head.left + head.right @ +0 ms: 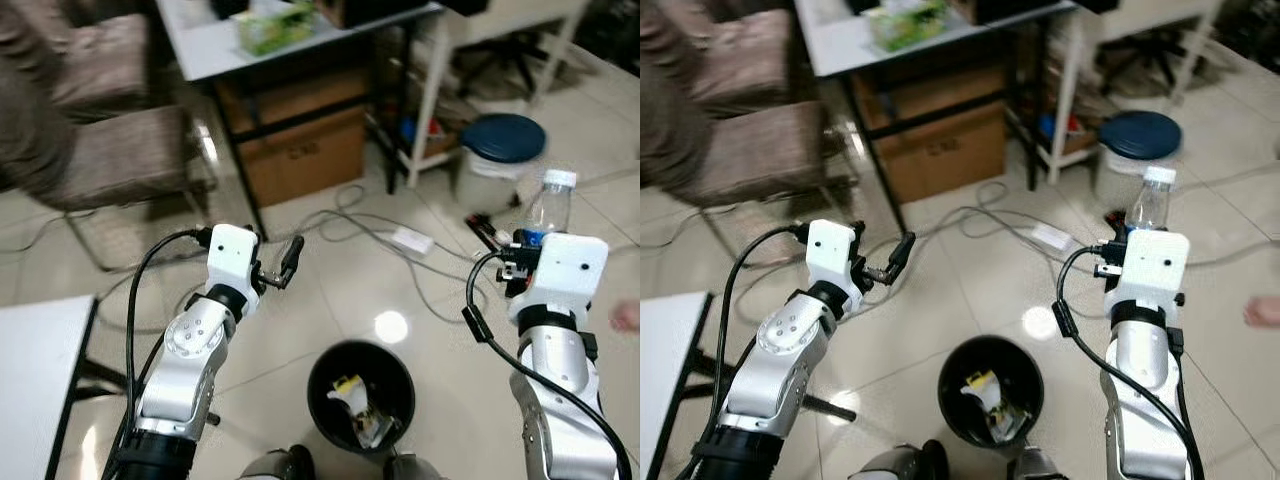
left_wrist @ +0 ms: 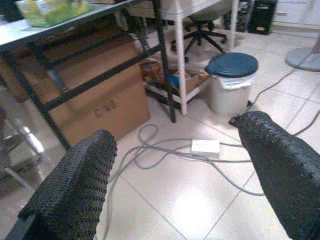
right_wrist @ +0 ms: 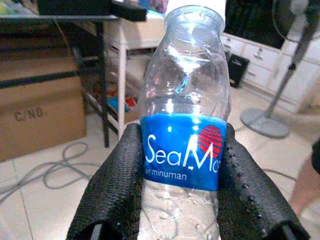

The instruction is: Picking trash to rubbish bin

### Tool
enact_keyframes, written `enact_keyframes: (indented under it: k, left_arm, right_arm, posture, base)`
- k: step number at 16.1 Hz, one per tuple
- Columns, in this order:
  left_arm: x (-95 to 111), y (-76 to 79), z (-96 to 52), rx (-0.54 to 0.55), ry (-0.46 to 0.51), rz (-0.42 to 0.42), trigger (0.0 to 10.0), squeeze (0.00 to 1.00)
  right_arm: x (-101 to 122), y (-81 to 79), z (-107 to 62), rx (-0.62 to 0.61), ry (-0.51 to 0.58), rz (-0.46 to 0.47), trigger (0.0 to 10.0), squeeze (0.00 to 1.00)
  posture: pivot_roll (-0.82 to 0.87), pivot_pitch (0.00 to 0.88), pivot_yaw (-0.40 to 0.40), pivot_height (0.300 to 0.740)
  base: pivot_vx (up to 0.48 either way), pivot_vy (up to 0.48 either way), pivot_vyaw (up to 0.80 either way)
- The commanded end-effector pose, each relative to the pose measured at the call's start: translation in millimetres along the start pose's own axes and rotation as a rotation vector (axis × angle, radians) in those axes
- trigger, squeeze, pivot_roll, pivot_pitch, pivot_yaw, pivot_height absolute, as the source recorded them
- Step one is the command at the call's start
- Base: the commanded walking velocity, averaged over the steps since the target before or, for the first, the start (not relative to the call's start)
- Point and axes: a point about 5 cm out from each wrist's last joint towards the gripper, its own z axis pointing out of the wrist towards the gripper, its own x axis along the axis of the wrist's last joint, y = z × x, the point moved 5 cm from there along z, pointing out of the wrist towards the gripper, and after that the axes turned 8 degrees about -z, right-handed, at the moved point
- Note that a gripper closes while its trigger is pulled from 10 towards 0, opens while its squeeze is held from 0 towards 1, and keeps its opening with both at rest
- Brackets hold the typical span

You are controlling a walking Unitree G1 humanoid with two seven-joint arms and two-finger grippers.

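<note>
Clear plastic water bottle with a blue label [image 3: 182,150] stands upright, clamped between the right gripper's [image 3: 182,192] 2 black fingers, held up to the right of the round black rubbish bin [image 1: 361,392] on the tiled floor. Left gripper [image 2: 175,175] gapes empty. Best practice: centre the bottle over the bin's mouth before releasing.

Bottle [image 3: 186,125] label: "SeaM… air minuman"; box [image 3: 35,107]: "C/NO."

a lived-in home workroom or office corner: glossy tiled floor [image 1: 330,300], metal-framed desk [image 1: 215,45] over a cardboard box [image 1: 300,145] at far centre, loose cables [image 1: 380,235], upholstered chairs [image 1: 110,150] far left, lidded pail [image 1: 500,160] far right.
</note>
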Motion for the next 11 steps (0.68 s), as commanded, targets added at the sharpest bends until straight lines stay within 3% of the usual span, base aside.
enact_keyframes:
  k: [1, 4, 11]
  left_arm:
    - [-4.2, -3.9, -2.1, 0.003, -0.021, 0.007, 10.0, 0.0]
    - [-9.3, -3.0, -3.4, 0.001, -0.038, 0.007, 10.0, 0.0]
    - [-24.7, -8.1, -3.0, -0.004, -0.087, 0.033, 10.0, 0.0]
  right_arm:
    - [-7.8, -2.6, -2.4, 0.007, -0.034, 0.0, 10.0, 0.0]
    - [-12.4, -3.3, -2.9, 0.014, -0.047, 0.002, 10.0, 0.0]
    - [-35.7, -9.3, -2.4, 0.025, -0.126, 0.034, 10.0, 0.0]
  posture:
    - [-0.11, 0.164, 0.122, 0.74]
    - [-0.11, 0.17, 0.121, 0.74]
    - [-0.1, 0.184, 0.13, 0.74]
  base:
    - [0.0, 0.0, -0.8]
    - [0.0, 0.0, -0.8]
    - [0.0, 0.0, 0.0]
